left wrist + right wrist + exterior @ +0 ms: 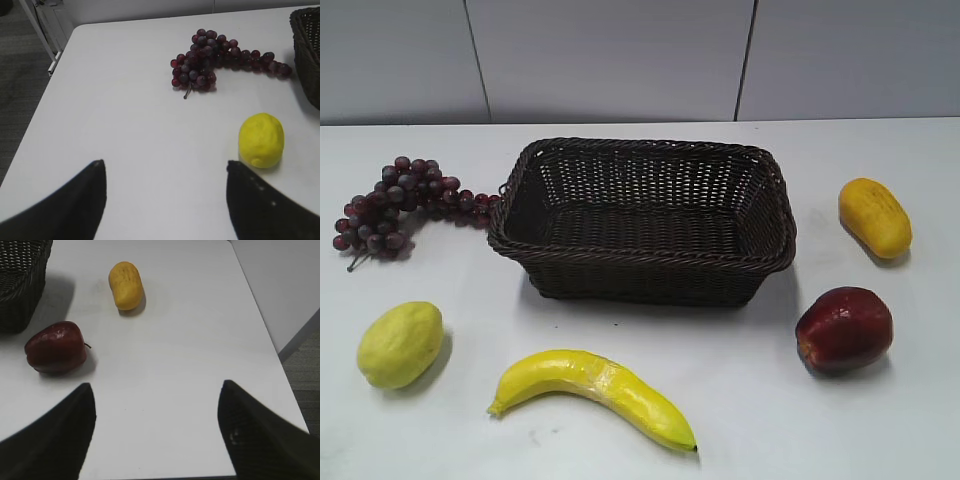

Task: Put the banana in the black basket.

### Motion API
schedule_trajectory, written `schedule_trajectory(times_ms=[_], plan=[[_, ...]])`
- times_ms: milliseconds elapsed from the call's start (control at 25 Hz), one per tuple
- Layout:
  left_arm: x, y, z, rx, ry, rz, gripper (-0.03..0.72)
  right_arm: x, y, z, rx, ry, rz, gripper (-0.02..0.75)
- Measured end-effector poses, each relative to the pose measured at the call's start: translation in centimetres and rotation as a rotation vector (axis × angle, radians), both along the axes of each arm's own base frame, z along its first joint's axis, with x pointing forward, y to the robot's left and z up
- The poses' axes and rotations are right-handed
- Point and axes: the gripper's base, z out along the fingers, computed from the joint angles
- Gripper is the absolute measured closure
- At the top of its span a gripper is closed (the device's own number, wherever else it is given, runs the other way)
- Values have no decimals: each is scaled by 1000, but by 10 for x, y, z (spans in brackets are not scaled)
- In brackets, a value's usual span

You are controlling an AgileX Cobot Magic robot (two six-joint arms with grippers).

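Banana (595,395): shown lying on the white bench (740,420) at the front of the exterior view, its dark tip pointed to the lower right, in front of the black basket (642,222) and apart from it. The basket is placed at the middle of the bench, and nothing is seen inside it. A yellow-green lemon (400,344) is set to the left of the banana, and a bunch of dark red grapes (405,203) lies behind the lemon, just beside the basket's left end. A red apple (844,328) and a stubby yellow-orange fruit (875,217) are placed to the right of the basket. In the left wrist view, the left hand (165,197) is held above bare bench with its fingers spread wide and nothing between them; the lemon is seen just beyond its right finger. In the right wrist view, the right hand (157,432) is likewise spread wide and empty, with the apple near its left finger.
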Motion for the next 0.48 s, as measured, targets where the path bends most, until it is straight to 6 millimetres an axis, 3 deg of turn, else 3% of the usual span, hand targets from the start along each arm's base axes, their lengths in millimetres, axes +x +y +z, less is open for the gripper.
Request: schedule_trajectory(times_ms=[480], plan=[[0,0,0,0,0,0,133,0,0,0,0,0,0,162]])
